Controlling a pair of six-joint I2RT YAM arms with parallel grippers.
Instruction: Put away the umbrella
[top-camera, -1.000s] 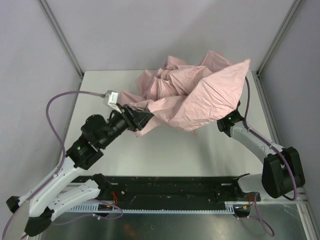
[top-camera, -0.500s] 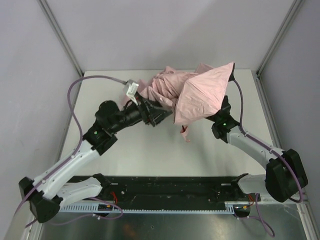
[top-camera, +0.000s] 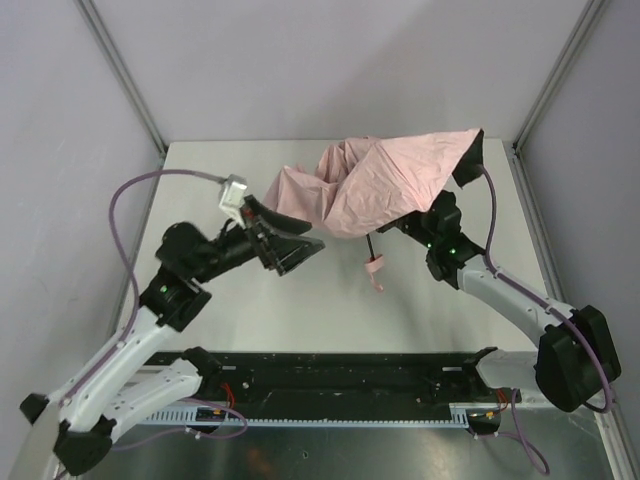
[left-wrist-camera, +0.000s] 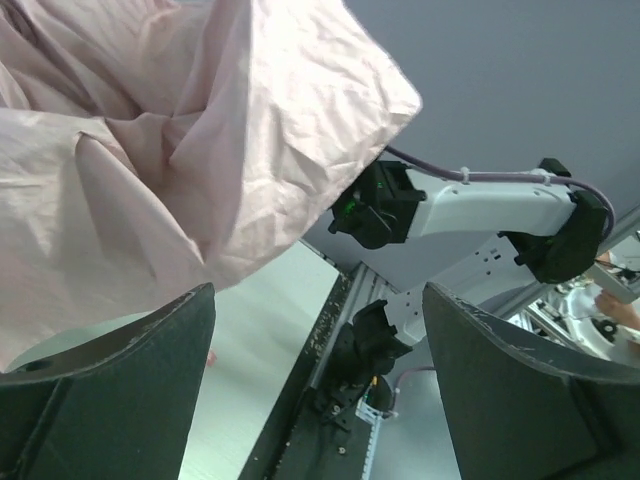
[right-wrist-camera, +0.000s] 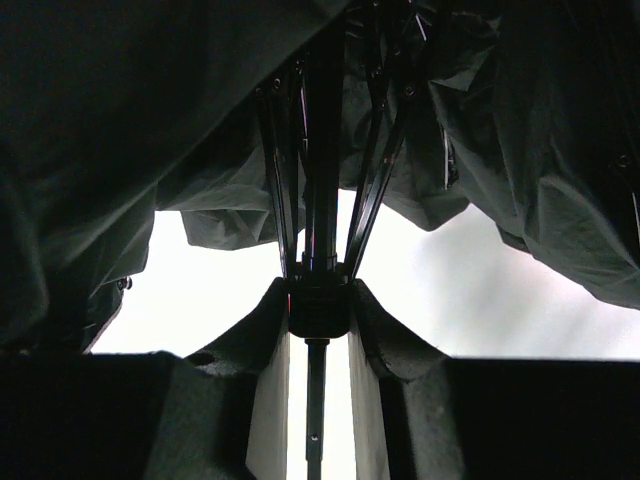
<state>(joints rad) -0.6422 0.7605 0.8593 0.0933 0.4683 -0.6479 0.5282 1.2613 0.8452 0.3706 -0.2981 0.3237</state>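
Umbrella (top-camera: 385, 185): draped over right gripper (right-wrist-camera: 318, 300) in top view.
Wrist view: clamped on black shaft (right-wrist-camera: 316, 400).
Left gripper (left-wrist-camera: 318, 300): spread wide, empty.

**A robot test cell in a lab**

The pale surface (top-camera: 300, 300) is boxed in by plain grey panels (top-camera: 330, 60) behind it and on both sides, joined at its far corners by bare metal posts (top-camera: 122, 75). Two white-and-black robot arms, the left arm (top-camera: 120, 355) and the right arm (top-camera: 505, 295), are bolted to a black rail (top-camera: 340, 375) along the surface's near edge. Purple cables (top-camera: 112, 215) loop above the surface. In the left wrist view, shiny metal gear (left-wrist-camera: 600, 300) shows past the surface's near edge, too blurred to name.
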